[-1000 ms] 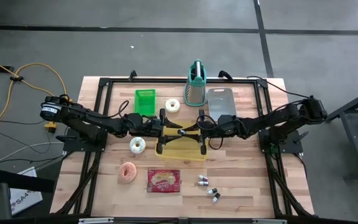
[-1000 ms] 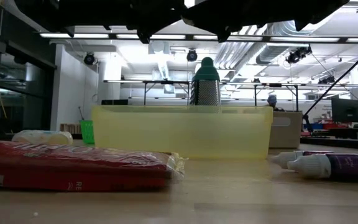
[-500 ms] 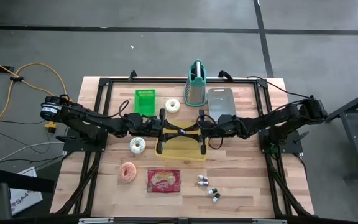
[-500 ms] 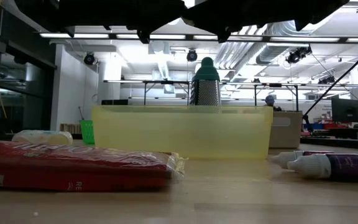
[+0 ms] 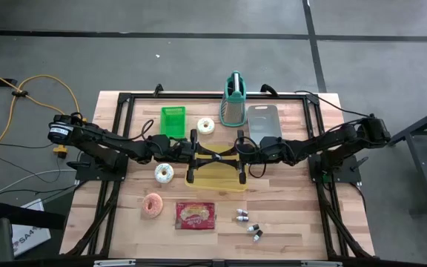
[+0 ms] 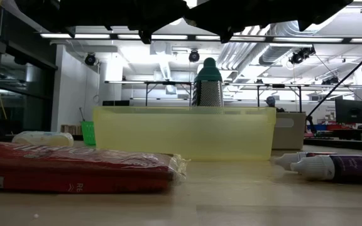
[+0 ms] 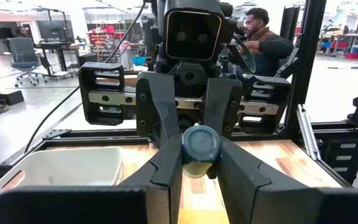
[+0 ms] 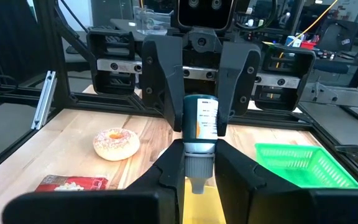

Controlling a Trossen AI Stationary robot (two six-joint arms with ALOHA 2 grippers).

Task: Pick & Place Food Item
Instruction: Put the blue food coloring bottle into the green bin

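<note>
At the table's (image 5: pixel 128 230) centre, above the yellow bin (image 5: pixel 217 181), the left gripper (image 5: pixel 210 156) and right gripper (image 5: pixel 227 156) meet tip to tip. Both are clamped on one small bottle (image 5: pixel 218 157) lying level between them. In the left wrist view the left fingers (image 7: pixel 166 168) press both sides of the bottle's round base end. In the right wrist view the right fingers (image 8: pixel 169 168) pinch its grey cap end, and the labelled body sits between the left gripper's fingers beyond. The bottle is off the table and over the bin. The food items lie loose. A white doughnut (image 5: pixel 206 125) is near the far edge beside the green basket (image 5: pixel 173 121). A second white doughnut (image 5: pixel 164 173) is just left of the bin. A pink doughnut (image 5: pixel 153 205) and a red snack packet (image 5: pixel 196 215) are toward the near edge. Four small bottles (image 5: pixel 247 223) lie right of the packet. A grater (image 5: pixel 233 100) stands at the far edge, with a grey bin just right of it.
</note>
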